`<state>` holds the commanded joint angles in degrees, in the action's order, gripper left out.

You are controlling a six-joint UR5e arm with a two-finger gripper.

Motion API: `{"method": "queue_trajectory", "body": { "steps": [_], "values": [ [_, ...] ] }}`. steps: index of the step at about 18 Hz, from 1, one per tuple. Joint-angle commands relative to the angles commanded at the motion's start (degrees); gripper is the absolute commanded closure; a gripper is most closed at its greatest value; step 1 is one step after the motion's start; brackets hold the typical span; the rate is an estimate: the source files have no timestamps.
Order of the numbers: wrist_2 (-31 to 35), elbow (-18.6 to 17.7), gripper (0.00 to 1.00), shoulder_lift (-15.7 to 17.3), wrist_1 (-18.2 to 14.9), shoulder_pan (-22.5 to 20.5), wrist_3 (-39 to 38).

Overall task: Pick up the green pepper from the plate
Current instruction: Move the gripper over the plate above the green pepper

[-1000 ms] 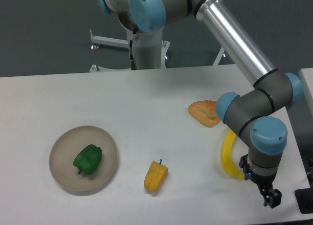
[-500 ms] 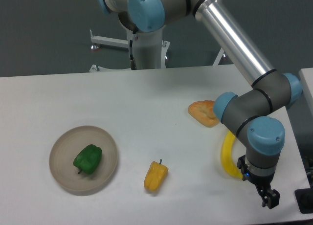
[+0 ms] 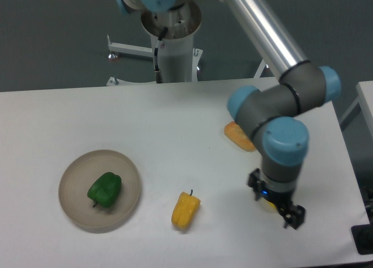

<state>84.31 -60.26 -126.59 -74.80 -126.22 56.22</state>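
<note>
The green pepper (image 3: 105,189) lies on the beige-grey plate (image 3: 74,173) at the front left of the table, its stem towards the front. My gripper (image 3: 293,217) hangs from the arm over the front right of the table, far to the right of the plate. Its fingers are small and dark, and they are wide open. Nothing shows in them.
A yellow pepper (image 3: 185,210) lies between the plate and the gripper. An orange flat food piece (image 3: 238,135) lies behind the arm's wrist. A yellow banana-like object (image 3: 267,205) is mostly hidden under the wrist. The table's right edge (image 3: 349,169) is close to the arm.
The arm has swung left along the front of the table, towards the yellow pepper. It now covers most of the yellow banana-like object. The peppers and the plate have not moved.
</note>
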Motion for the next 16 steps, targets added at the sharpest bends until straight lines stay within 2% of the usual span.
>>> {"method": "queue_trajectory", "body": {
  "steps": [2, 5, 7, 9, 11, 16],
  "values": [
    [-6.2, -3.4, 0.00, 3.2, -0.1, 1.8, -5.6],
    [-9.8, -8.5, 0.00, 6.3, 0.7, 4.7, -12.1],
    [-10.3, -11.3, 0.00, 6.8, 2.6, 8.3, -19.2],
    [-10.1, -12.4, 0.00, 6.9, 4.4, 10.5, -24.7],
    [-10.0, -15.0, 0.00, 7.0, 8.2, 12.6, -28.0],
    [-9.7, -24.2, 0.00, 8.7, 16.4, 14.6, -27.9]
  ]
}}
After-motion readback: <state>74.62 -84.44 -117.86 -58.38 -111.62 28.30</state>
